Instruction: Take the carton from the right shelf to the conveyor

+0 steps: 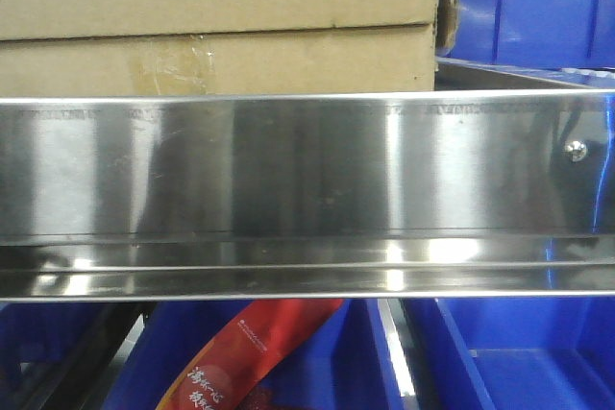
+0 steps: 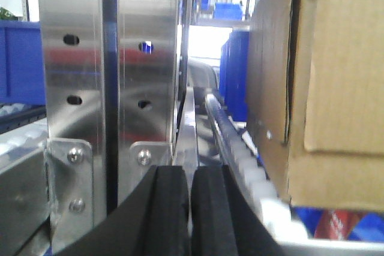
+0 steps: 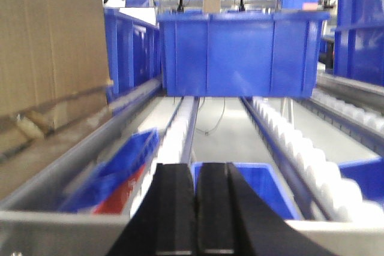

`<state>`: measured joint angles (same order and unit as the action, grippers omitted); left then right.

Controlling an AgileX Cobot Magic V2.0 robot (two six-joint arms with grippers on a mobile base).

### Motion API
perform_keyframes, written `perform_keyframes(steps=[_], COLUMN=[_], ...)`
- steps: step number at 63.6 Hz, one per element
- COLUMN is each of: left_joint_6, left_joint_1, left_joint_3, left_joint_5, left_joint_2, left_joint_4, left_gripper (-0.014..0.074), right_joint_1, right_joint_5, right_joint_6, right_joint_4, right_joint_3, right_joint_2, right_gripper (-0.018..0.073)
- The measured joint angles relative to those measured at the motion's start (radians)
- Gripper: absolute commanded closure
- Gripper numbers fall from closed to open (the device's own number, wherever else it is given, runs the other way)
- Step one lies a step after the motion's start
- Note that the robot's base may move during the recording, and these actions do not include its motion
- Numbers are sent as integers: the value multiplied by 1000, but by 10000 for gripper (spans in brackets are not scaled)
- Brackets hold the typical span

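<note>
The carton (image 1: 221,16) sits on the right shelf (image 1: 307,165), directly behind the wide steel front rail, which hides its base. It fills the upper left and centre of the front view. A patch of clear tape (image 1: 178,60) shows on its lower strip. Blue bins (image 1: 533,7) stand just beside it on the right, above the small screw (image 1: 576,150) in the rail. Below the rail lie more blue bins and a red packet (image 1: 255,348). In the left wrist view the left fingers (image 2: 171,208) are pressed together with nothing between them. The carton (image 2: 336,88) stands up and to their right, apart from them, its near corner over the white roller track (image 2: 246,160). Perforated steel uprights (image 2: 78,88) rise to their left. In the right wrist view the right fingers (image 3: 175,208) are likewise clenched on nothing. The carton (image 3: 48,46) lies off to their left, well apart, and a large blue bin (image 3: 240,55) rests on the rollers (image 3: 300,148) straight ahead. Neither pair of fingers touches the carton.
</note>
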<state>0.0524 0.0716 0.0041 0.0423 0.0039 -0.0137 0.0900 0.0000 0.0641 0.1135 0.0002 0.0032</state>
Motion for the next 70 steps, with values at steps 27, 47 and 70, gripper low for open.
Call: perform_keyframes(steps=[27, 47, 70], left_joint_6=[0, -9, -112], left_joint_1=[0, -85, -417], left_joint_3=[-342, -642, -958], left_joint_5=[-180, -407, -557], left_joint_2=[39, 250, 593], left_joint_4=[-31, -7, 6], left_gripper=[257, 78, 92], right_joint_1=[0, 4, 112], right_joint_5=[242, 346, 549], right_joint_6=[0, 0, 54], right_joint_4=[3, 29, 183], right_joint_3=[-378, -569, -912], right_joint_2=[25, 210, 542], right_gripper=[148, 22, 22])
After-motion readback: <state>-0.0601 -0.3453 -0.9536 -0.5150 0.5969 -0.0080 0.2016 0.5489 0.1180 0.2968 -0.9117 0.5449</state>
